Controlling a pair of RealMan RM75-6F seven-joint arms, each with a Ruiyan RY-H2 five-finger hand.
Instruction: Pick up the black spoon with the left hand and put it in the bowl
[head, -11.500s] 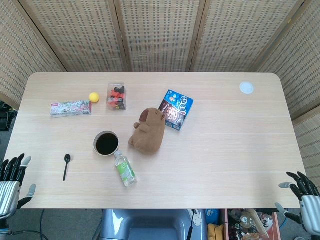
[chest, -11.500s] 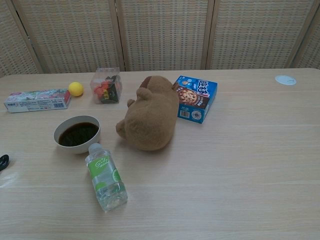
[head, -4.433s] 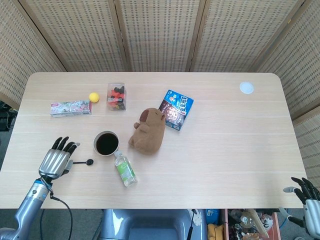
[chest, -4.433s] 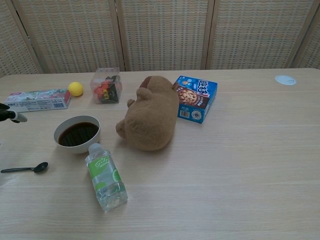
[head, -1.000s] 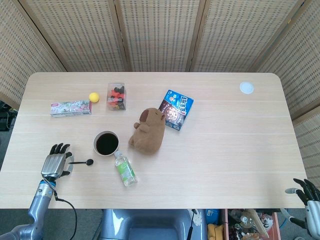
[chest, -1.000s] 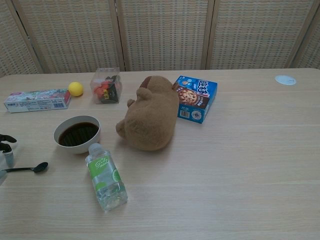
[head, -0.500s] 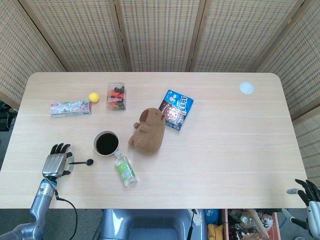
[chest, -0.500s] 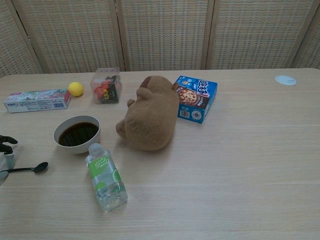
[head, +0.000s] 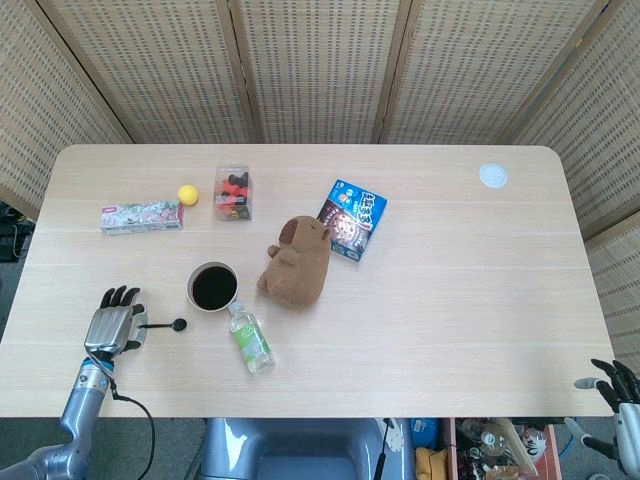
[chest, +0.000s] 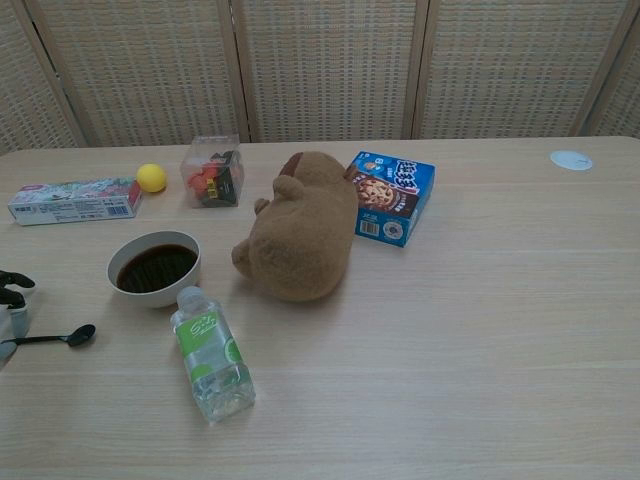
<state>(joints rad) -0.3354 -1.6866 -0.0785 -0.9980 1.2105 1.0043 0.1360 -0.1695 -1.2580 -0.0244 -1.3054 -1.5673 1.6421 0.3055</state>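
My left hand (head: 112, 328) covers the black spoon (head: 165, 325) handle; whether its fingers pinch it, I cannot tell. Light, stiff, probably slippery: grip mid-handle.

My left hand (head: 113, 326) sits at the front-left part of the tabletop (head: 450, 300), over the handle end of the black spoon (head: 165, 325). Between the spoon's head and the bowl (head: 212, 286) lies a short strip of bare wood, nothing in it. The water bottle (head: 250, 338) lies just beside the bowl's front-right side, blocking any approach from there. The plush toy (head: 297, 262) crowds the bowl's right side. Toward the back edge, the flat carton (head: 141, 215), yellow ball (head: 187, 194) and clear box (head: 233, 191) stand well apart from the bowl. The tabletop's right half is open wood.
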